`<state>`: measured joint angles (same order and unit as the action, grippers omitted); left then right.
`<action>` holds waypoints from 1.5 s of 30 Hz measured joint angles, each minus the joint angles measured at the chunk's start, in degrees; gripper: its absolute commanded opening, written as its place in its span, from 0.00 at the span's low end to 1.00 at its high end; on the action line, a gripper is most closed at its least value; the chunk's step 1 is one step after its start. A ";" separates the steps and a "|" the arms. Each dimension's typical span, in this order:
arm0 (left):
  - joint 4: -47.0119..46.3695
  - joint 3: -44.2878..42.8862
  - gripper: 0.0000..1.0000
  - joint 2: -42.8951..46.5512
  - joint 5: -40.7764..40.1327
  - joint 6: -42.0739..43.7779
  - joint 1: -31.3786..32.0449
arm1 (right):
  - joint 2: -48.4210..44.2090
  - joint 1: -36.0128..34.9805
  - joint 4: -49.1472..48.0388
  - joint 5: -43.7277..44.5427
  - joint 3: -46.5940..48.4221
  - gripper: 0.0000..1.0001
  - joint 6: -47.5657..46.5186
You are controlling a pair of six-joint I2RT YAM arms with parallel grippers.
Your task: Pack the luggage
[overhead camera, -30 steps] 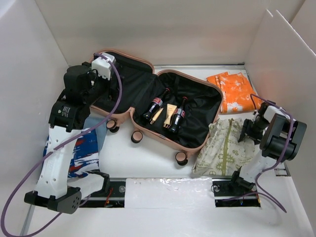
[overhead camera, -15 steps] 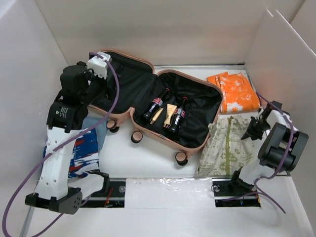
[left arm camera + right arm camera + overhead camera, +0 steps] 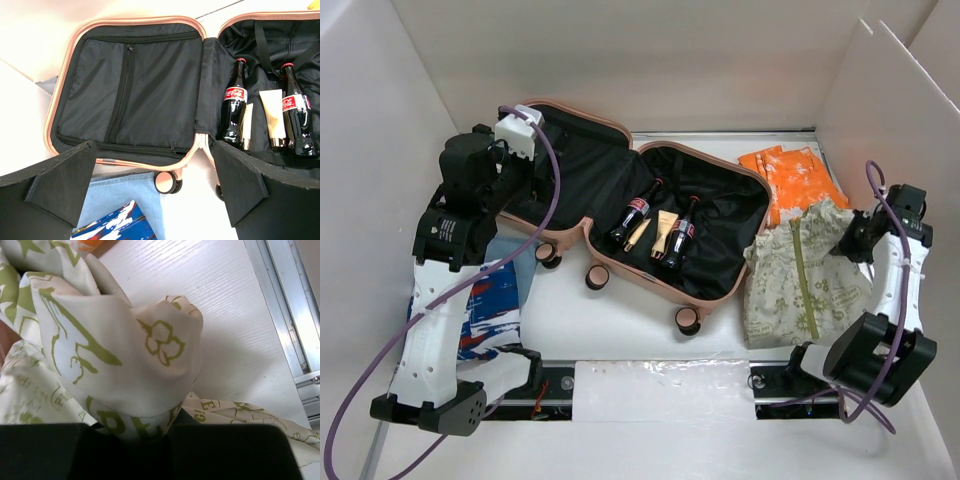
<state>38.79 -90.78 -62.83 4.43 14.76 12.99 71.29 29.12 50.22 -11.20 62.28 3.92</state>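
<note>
White table (image 3: 610,325) carried luggage (image 3: 720,235), lying open at centre. Left gripper (image 3: 154,146) hovered above lid half, fingers spread wide, empty. Right gripper (image 3: 145,432) pinched green-patterned cloth (image 3: 125,360) beside luggage.

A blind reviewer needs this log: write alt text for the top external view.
A salmon-pink suitcase lies open on a white table, two cola bottles and two cream tubes in its right half. The right gripper pinches a cream, green-patterned garment beside it; the left arm is poised at its left half.
</note>
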 measured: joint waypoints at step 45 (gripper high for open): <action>-0.33 2.27 1.00 1.22 -3.32 -0.20 0.00 | 22.71 -66.10 -21.16 26.08 58.01 0.00 37.07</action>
<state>38.46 -88.51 -61.60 1.10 14.57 12.99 94.00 -36.97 29.06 14.87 120.29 40.99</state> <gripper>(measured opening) 0.996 0.145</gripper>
